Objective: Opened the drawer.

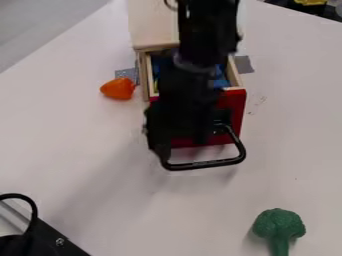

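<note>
My gripper hangs in front of the drawer's red face, its two fingers apart, the left one beside the left end of the black handle. Red shows between the fingers. The drawer stands pulled out from its light wooden box, with pale wooden side walls and something blue inside. The arm comes down from the top edge and hides the middle of the drawer and part of its front.
An orange toy lies left of the drawer on the white table. A green toy broccoli lies at the lower right. Black equipment with a looped cable occupies the lower left corner. Grey tape shows beside the box.
</note>
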Robot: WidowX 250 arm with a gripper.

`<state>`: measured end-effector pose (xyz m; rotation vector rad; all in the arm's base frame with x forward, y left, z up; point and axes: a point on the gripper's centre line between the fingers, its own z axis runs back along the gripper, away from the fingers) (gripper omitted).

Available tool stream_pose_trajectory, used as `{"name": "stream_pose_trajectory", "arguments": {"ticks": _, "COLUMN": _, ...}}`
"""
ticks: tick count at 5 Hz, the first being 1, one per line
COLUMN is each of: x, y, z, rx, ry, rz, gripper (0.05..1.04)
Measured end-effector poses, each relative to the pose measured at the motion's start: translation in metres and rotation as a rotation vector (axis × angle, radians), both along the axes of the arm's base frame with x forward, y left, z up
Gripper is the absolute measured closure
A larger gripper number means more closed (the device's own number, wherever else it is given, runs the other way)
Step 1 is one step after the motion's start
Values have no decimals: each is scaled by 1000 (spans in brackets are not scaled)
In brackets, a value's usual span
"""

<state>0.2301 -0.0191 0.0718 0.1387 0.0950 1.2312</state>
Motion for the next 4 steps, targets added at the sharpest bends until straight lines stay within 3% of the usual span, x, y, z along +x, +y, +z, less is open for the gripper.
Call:
{"name": "stream_pose_trajectory", "arguments": {"ticks": 1, "x": 4, "y": 2, "z": 28, "rx": -39, "ry": -27, "rz": -6, "gripper": 98}}
{"name": "stream_pose_trajectory", "arguments": {"ticks": 2, "x": -3, "y": 2, "z": 50, "rx": -32, "ry": -49, "rz": -163, "gripper": 98}}
{"name": "stream_pose_trajectory", "arguments": {"ticks": 3, "x": -16, "y": -7, "z": 62, "rx": -9, "ry": -66, "rz": -408, "gripper": 98}}
{"name": "stream_pose_trajectory", "arguments": {"ticks": 4, "x": -30, "y": -15, "z": 56, "rx": 49, "ry": -44, "rz": -605, "gripper": 98}}
